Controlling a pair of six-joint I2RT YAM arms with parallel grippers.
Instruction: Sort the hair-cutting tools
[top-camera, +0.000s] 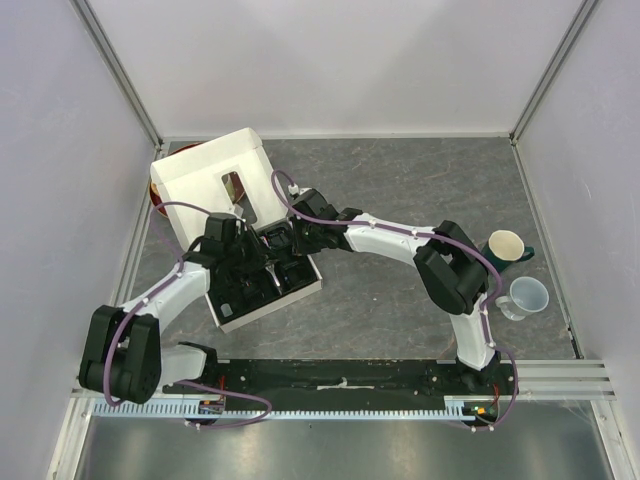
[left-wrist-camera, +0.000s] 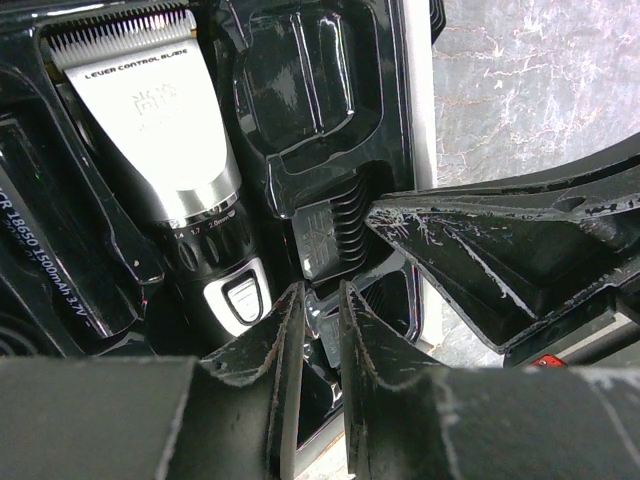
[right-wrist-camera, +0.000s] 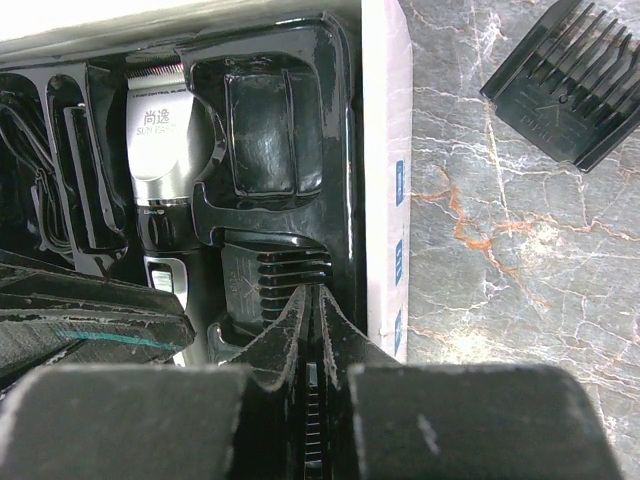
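The black clipper with its silver blade head (left-wrist-camera: 160, 130) lies in the black tray (top-camera: 300, 285) of the white box; it also shows in the right wrist view (right-wrist-camera: 160, 180). A black comb guard (right-wrist-camera: 270, 270) sits in the tray slot beside it and shows in the left wrist view too (left-wrist-camera: 335, 225). My right gripper (right-wrist-camera: 318, 292) is shut on that guard's teeth, over the tray (top-camera: 288, 243). My left gripper (left-wrist-camera: 320, 290) is closed to a narrow gap on a glossy rib of the tray just below the guard (top-camera: 250, 268). A coiled cord (right-wrist-camera: 25, 190) lies at the tray's left.
A second black comb guard (right-wrist-camera: 565, 85) lies loose on the grey marble table to the right of the box. The box's white lid (top-camera: 215, 175) stands open at the back left. A dark green cup with a cream inside (top-camera: 505, 245) and a clear cup (top-camera: 528, 295) stand at the right.
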